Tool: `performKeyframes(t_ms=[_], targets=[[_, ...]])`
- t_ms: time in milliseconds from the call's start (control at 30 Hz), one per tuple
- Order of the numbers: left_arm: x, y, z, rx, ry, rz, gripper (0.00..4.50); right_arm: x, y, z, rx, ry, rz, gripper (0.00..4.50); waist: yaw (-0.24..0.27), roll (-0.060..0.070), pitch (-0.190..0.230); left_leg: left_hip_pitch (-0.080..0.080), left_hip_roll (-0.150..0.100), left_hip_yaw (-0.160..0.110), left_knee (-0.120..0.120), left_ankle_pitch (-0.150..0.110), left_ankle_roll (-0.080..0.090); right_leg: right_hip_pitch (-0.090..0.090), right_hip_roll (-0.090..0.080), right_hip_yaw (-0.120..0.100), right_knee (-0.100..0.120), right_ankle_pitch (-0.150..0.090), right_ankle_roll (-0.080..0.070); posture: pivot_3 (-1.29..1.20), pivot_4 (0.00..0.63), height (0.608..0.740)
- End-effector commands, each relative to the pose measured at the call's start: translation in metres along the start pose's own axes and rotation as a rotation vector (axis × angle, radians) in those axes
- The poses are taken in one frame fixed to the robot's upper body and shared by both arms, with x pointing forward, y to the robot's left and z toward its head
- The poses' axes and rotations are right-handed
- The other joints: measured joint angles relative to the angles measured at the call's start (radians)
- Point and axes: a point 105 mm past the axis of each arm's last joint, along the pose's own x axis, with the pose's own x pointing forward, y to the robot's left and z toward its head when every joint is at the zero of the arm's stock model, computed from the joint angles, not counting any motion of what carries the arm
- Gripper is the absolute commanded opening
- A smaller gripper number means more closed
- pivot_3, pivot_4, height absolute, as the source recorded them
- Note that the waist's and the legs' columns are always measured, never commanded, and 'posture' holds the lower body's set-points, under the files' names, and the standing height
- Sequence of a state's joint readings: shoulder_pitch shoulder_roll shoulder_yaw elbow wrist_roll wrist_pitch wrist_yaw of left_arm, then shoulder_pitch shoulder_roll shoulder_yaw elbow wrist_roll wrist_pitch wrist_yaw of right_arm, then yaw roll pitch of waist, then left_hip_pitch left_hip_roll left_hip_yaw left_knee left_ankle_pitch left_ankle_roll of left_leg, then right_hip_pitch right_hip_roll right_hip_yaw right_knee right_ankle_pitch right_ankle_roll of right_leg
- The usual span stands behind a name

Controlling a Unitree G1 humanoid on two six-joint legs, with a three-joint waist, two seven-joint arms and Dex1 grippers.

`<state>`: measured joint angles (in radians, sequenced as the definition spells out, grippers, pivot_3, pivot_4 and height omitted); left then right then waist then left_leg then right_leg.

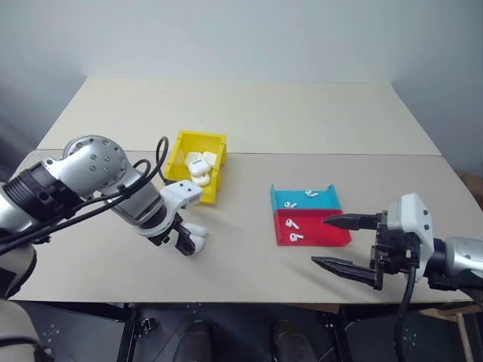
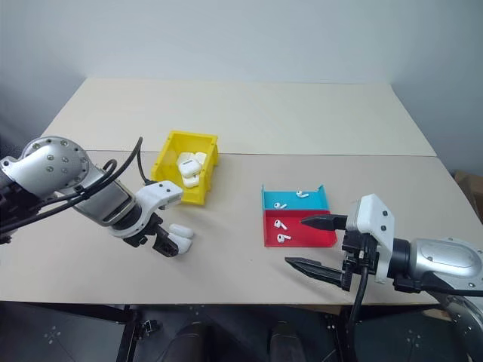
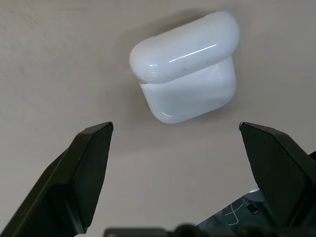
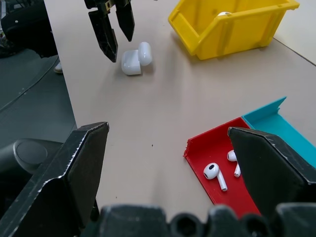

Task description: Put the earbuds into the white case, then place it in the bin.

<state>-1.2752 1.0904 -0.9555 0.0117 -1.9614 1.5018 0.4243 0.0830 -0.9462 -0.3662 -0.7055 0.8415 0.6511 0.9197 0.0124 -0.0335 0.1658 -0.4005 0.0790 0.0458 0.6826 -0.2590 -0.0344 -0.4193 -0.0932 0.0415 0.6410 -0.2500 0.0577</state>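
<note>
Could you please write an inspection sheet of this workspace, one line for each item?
Surface: beige table, a seam across it.
Job's things: white case lies on the table with its lid open; two earbuds in the red tray; yellow bin already contains several white cases.
Clutter: blue tray with two more earbuds, touching the red tray.
Hands: left hand open, just above the open case, not touching it; right hand open, beside the red tray, holding nothing.
Cables: black cables along the left arm.
Surroundings: grey wall behind the table.
</note>
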Motion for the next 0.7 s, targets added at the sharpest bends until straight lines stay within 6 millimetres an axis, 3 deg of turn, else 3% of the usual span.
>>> performKeyframes(t_ms=[33,700], targets=[[-0.010,-0.005,0.011,0.015,-0.066,-0.013,4.46,-0.002,0.003,0.009,-0.039,-0.025,0.006,4.50,0.000,0.000,0.000,0.000,0.000,0.000,0.000,0.000,0.000,0.000,0.000,0.000,0.000,0.000,0.000,0.00,0.150,0.740],[0.010,-0.008,0.018,-0.014,-0.062,-0.004,4.46,-0.001,0.003,0.009,-0.042,-0.029,0.011,4.50,0.000,0.000,0.000,0.000,0.000,0.000,0.000,0.000,0.000,0.001,0.000,0.000,0.000,0.000,0.000,0.00,0.150,0.740]])
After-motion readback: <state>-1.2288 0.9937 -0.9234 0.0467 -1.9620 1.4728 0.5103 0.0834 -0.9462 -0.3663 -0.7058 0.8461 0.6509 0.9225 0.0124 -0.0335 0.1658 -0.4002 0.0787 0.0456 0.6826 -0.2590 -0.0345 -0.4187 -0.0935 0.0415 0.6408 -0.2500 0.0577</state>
